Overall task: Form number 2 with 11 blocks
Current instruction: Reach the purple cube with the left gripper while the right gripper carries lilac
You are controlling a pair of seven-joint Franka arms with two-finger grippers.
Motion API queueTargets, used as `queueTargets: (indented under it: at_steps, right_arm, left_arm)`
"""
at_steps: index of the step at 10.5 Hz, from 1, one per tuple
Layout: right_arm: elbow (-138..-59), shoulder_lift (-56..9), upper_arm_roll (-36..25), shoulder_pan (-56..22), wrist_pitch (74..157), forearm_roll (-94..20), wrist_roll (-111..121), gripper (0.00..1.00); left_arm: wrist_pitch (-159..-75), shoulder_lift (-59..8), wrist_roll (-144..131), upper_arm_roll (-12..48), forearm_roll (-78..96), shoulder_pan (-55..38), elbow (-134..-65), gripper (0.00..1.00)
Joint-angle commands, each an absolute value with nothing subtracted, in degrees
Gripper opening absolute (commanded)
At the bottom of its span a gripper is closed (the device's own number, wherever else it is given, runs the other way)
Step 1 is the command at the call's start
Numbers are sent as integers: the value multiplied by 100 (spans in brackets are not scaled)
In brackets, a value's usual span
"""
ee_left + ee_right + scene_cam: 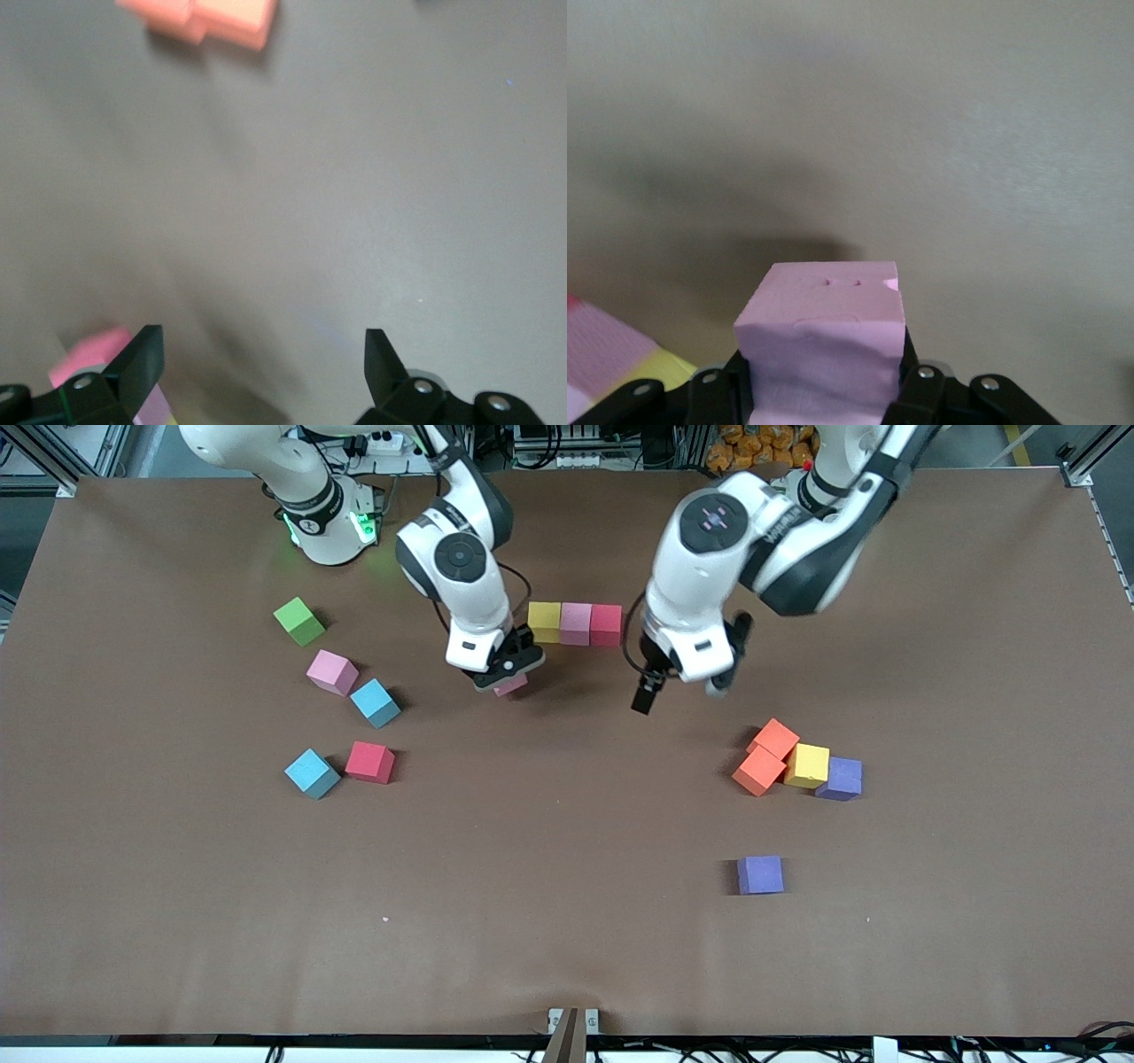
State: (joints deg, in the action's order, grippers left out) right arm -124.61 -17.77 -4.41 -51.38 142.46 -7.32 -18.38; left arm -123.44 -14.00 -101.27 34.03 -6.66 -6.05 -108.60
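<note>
Right hand (507, 677), upper centre of the front view, is clamped on a pink cube (512, 685) and hangs low over the tabletop (567, 921), just below the yellow end of the started row: yellow cube (544, 622), pink cube (576, 623), red cube (606, 624), touching side by side. The wrist view shows the held cube (824, 341) square between the fingers. Left hand (678, 691), right of centre, is moving w/ fingers spread wide and nothing in them. Loose stock: pink cube (332, 671), two light blue cubes (376, 702) (312, 772) and a red cube (370, 762) at mid left; two orange cubes (767, 755), a yellow cube (808, 765) and a purple cube (841, 779) bunched at mid right; another purple cube (760, 874) lower right. The green cube (299, 621) at upper left isn't needed. For a digit 2 the second row prob. belongs under the red end, not the yellow, so check the target cell first, then lower straight, faces parallel to the row, touching w/o nudging it. Plenty of bare tabletop in the centre and lower frame; edges well clear. Main squeeze is the left hand near the red end.
</note>
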Motion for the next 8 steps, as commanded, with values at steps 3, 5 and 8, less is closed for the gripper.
queueTargets:
  at_steps: [3, 5, 8]
  right_arm:
    - [-11226, -2757, -466, -5422, 14150, -1307, -3371, 29]
    - [-10725, -3145, -466, -5545, 13950, -1433, -4048, 29]
    - [-10109, -3628, -457, -5852, 13781, -1441, -5068, 29]
  left_arm:
    - [-12252, -2055, -6501, 3419, -781, -115, -10583, 100]
    - [-12261, -2354, -5254, 3419, -1472, 8, -10477, 100]
    - [-12270, -3038, -4325, 3410, -2362, 325, -9847, 100]
